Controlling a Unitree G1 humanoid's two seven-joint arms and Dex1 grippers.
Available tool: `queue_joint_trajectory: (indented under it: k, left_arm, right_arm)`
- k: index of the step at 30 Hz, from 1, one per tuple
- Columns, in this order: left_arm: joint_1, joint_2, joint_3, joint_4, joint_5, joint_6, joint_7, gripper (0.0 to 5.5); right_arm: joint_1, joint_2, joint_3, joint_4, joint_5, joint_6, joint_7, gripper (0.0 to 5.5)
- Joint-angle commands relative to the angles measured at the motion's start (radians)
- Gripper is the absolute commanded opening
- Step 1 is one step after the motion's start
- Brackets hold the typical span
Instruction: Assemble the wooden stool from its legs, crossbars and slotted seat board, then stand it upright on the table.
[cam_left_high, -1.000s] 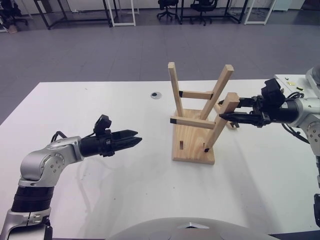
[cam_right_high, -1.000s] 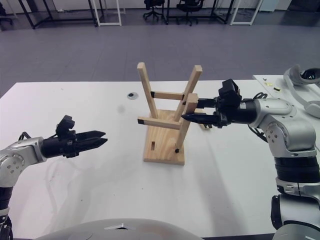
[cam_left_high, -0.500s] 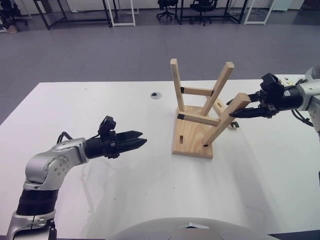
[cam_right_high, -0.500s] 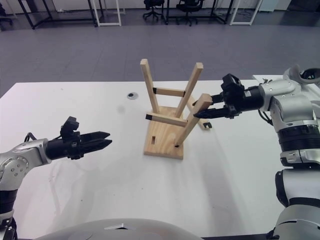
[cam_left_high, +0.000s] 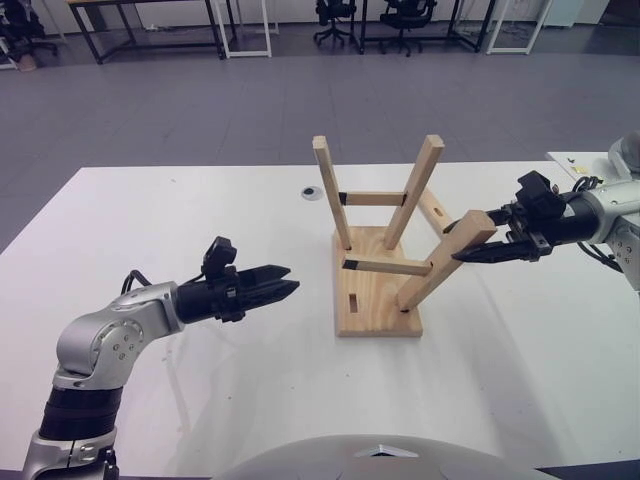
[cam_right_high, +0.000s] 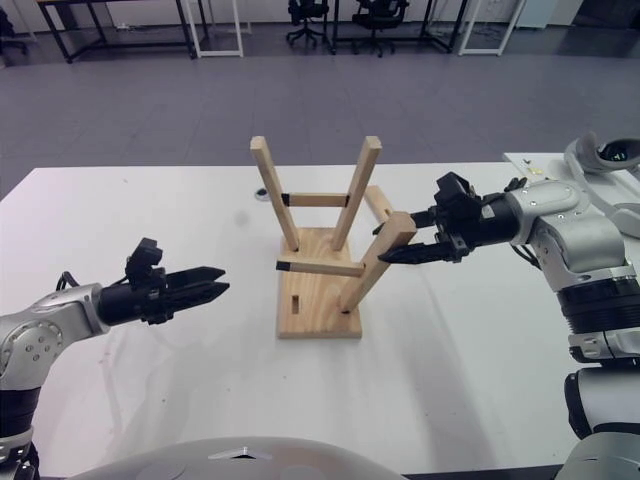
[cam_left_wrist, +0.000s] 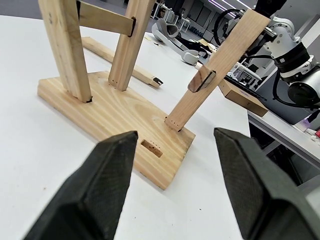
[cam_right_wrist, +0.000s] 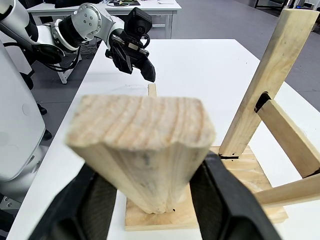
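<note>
Clamping R gripper (cam_left_high: 458, 242) fingers on top end of tilted leg (cam_left_high: 435, 270) | stool (cam_left_high: 332, 195) upside-down on seat board (cam_left_high: 372, 318), mid table (cam_left_high: 200, 220) | L gripper (cam_left_high: 290, 280) fingers apart, well left | wood prob stiff, light, joints maybe loose; grip legs nr board.

Three fitted legs (cam_left_high: 331, 192), two crossbars (cam_left_high: 372, 198)

White table (cam_left_high: 150, 230), matt top; round cable grommet (cam_left_high: 312, 192) set near its far edge; grey floor (cam_left_high: 200, 110) beyond; black-framed desk (cam_left_high: 140, 35) and white metal frame (cam_left_high: 243, 35) at the far side; two black office chairs (cam_left_high: 333, 10) alongside; light even and soft.
</note>
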Motion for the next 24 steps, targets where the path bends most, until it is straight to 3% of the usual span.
queue_joint_trajectory:
  k: [1, 12, 18, 21, 24]
  left_arm:
    - [-0.023, -0.022, 0.008, -0.001, -0.015, 0.018, 0.051, 2.81]
    - [-0.02, -0.089, -0.038, -0.015, 0.015, -0.011, 0.104, 2.81]
    - [-0.008, -0.102, -0.037, -0.021, 0.014, -0.019, 0.116, 2.81]
    - [0.003, -0.118, -0.04, -0.028, 0.016, -0.024, 0.125, 2.81]
    - [0.006, -0.127, -0.043, -0.029, 0.018, -0.025, 0.128, 2.81]
  right_arm:
    - [0.162, 0.052, 0.209, 0.057, -0.205, 0.104, -0.027, 2.04]
    - [0.179, 0.077, 0.288, 0.012, -0.266, 0.167, -0.175, 2.04]
    - [0.191, 0.079, 0.273, -0.044, -0.238, 0.209, -0.263, 2.04]
    - [0.152, 0.066, 0.271, -0.036, -0.172, 0.296, -0.205, 2.04]
    - [0.138, 0.06, 0.264, -0.034, -0.163, 0.337, -0.19, 2.77]
